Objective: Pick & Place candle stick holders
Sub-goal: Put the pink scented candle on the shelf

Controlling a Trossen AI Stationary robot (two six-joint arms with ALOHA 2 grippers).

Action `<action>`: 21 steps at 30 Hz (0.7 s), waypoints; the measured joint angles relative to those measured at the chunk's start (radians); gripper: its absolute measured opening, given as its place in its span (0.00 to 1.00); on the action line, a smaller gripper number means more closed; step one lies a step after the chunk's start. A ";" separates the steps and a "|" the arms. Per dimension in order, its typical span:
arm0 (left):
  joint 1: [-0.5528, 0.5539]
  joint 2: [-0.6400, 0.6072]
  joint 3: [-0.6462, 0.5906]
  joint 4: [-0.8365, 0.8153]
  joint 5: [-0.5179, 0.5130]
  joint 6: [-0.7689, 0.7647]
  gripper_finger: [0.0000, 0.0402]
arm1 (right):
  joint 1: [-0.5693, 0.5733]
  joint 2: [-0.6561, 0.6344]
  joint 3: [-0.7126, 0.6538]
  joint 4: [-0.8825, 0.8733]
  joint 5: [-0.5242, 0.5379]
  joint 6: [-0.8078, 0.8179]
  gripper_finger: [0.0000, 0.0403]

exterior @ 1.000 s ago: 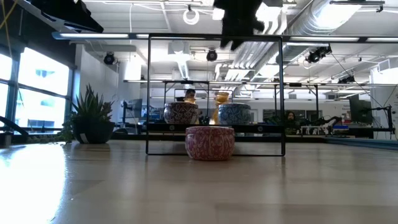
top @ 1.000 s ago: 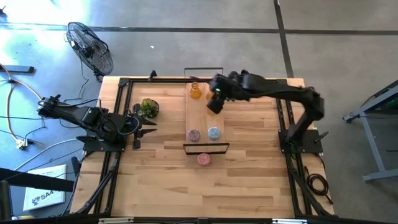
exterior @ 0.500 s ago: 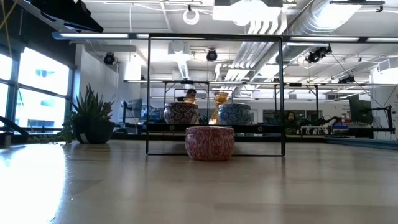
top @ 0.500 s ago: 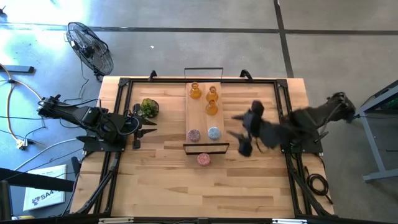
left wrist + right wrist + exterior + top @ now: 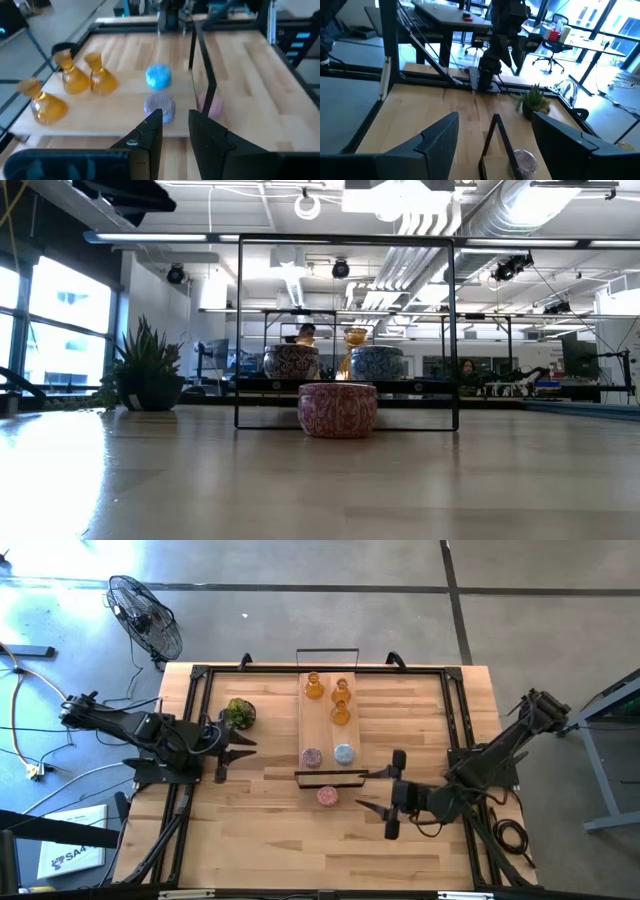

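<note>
Three amber holders (image 5: pixel 340 712) stand at the far end of a wooden board (image 5: pixel 328 733). A pink holder (image 5: pixel 312 756) and a light-blue one (image 5: pixel 344 753) stand at the board's near end. A second pink holder (image 5: pixel 328 796) stands on the table just past that end; it is nearest in the low view (image 5: pixel 338 409). My right gripper (image 5: pixel 364 790) is open and empty, just right of that pink holder, fingers pointing at it (image 5: pixel 522 160). My left gripper (image 5: pixel 235 752) is open and empty at the table's left, facing the board (image 5: pixel 175 117).
A black wire frame (image 5: pixel 330 775) rises at each end of the board. A green potted plant (image 5: pixel 239 713) stands left of the board, near my left gripper. A fan (image 5: pixel 145 615) stands on the floor past the far left corner.
My right gripper has left the far end of the board, where it hung over the amber holders, and gone toward the table's right and near edges. It is now high beside the loose pink holder. Two amber holders it hid now show on the board.
</note>
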 joint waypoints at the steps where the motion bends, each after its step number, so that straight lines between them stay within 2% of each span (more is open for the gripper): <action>1: 0.000 0.006 0.000 0.013 0.012 0.000 0.23 | 0.000 0.000 -0.011 0.015 0.001 0.000 0.61; 11: 0.000 0.091 -0.001 0.105 0.129 -0.005 0.23 | 0.000 0.000 -0.102 0.013 -0.071 0.074 0.61; 17: 0.000 0.176 -0.001 0.117 0.253 -0.094 0.23 | 0.011 0.000 -0.181 0.013 -0.084 0.149 0.61; 21: -0.024 0.257 -0.001 0.119 0.292 -0.142 0.23 | 0.014 0.000 -0.275 0.035 -0.092 0.255 0.61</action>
